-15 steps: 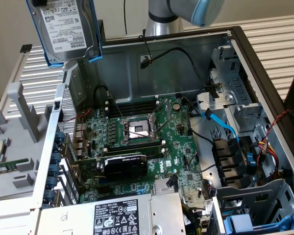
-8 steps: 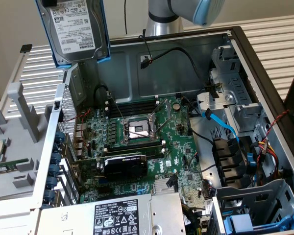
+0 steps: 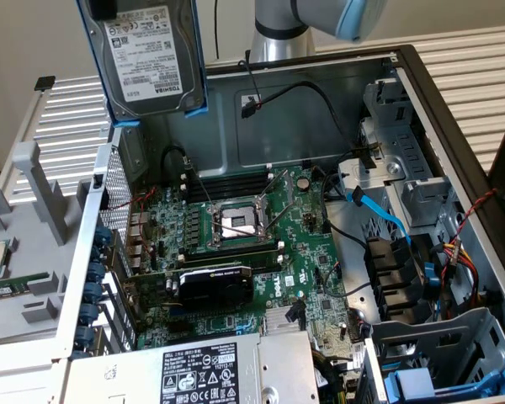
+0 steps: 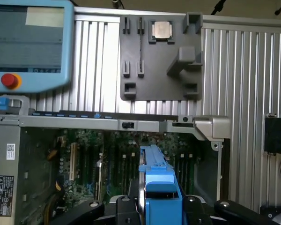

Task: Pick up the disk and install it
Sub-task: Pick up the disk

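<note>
**Claw** point(image 4: 160, 208): closed on the disk point(image 3: 151, 55). Its black fingers point(image 4: 131, 206) press the blue carrier from both sides; the wrist view sees the carrier edge-on.

**Disk:** silver-grey drive with a white label, framed in a blue carrier. It hangs in the air, slightly tilted, over the far corner of the computer case point(image 3: 421, 93) on the exterior view's left. It touches no part of the case.

**Case:** open, lying on the ribbed table point(image 3: 480, 59).
- Motherboard point(image 3: 311, 286), with a bare processor socket point(image 3: 236, 223) near its middle.
- Black graphics card point(image 3: 215, 282), just in front of the socket.
- Power supply point(image 3: 202, 370), at the near edge.
- Metal drive cage point(image 3: 396, 168), along the edge on the exterior view's right.
- Blue data cable point(image 3: 379, 210), loose beside the cage.

**Beside the case:** a grey parts tray point(image 4: 150, 84) holding a small square processor chip point(image 4: 161, 30), and a teach pendant point(image 4: 28, 42) with a red button.

**Step, as judged:** the pick-up is done and the disk is in carriage; installation has not begun.

**Requirement, as judged:** the disk is well apart from the drive cage. Seating it calls for squaring the carrier to the bay rails and staying clear of the loose cable.
</note>
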Action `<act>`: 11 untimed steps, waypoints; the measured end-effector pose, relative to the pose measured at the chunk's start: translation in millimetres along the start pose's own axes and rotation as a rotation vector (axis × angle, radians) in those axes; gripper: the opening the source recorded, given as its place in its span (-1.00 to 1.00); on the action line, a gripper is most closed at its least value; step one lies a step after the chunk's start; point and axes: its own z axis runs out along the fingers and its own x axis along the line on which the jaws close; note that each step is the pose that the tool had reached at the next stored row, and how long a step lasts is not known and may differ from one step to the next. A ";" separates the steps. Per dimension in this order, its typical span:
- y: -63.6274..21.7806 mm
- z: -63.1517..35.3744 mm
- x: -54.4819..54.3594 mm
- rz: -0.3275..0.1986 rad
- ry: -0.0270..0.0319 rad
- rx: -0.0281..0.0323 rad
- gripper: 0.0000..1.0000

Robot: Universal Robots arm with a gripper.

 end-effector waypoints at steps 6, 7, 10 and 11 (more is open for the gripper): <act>-20.5 -1.1 11.6 0.000 -0.0002 -0.0011 -0.26; -24.0 -1.3 13.4 0.000 -0.0002 -0.0014 -0.26; -34.5 -1.9 17.6 0.000 -0.0002 -0.0036 -0.26; -38.0 -2.0 18.5 0.000 -0.0003 -0.0052 -0.26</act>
